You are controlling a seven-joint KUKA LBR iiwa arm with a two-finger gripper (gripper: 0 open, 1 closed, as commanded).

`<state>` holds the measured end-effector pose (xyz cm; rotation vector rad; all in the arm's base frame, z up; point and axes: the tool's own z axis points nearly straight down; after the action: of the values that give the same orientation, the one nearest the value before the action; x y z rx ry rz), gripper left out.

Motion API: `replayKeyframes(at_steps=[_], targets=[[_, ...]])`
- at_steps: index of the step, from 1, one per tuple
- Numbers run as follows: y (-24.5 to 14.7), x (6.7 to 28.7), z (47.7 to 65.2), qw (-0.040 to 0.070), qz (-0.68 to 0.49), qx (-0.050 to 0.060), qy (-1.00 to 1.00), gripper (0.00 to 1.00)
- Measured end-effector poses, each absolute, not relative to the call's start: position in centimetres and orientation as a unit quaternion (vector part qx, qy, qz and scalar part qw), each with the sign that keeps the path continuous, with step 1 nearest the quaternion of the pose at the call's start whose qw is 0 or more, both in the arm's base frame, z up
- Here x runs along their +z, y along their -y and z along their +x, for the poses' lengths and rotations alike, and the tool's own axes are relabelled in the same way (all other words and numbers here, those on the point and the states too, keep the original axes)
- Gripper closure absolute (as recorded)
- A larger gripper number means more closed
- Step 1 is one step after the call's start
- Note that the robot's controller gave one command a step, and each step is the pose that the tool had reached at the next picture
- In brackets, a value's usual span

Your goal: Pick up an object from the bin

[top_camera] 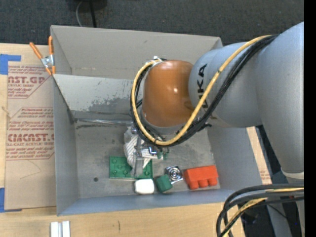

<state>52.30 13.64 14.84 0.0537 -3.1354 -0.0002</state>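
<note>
My gripper [139, 154] hangs low over the front middle of the bin, under the arm's orange cover. Its metal fingers stand right above a flat green studded plate [118, 167] that lies on the bin floor. Just in front of the plate lies a small white block [144, 186], and beside that a dark green block [162, 183]. A small shiny metal piece [173, 173] rests to the right of these. I cannot make out whether anything sits between the fingers.
An orange-red brick [201, 177] lies at the front right of the bin floor. The far left of the floor and the back slope are bare grey metal. The arm and its cables cover the bin's right and middle.
</note>
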Motion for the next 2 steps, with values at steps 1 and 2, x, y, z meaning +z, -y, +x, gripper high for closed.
replayKeyframes(at_steps=[1,2], targets=[[-14.1,14.2,52.5,-0.002,-0.034,-0.002,0.999,0.00],[-14.4,7.6,52.1,0.000,-0.045,-0.001,0.999,0.00]])
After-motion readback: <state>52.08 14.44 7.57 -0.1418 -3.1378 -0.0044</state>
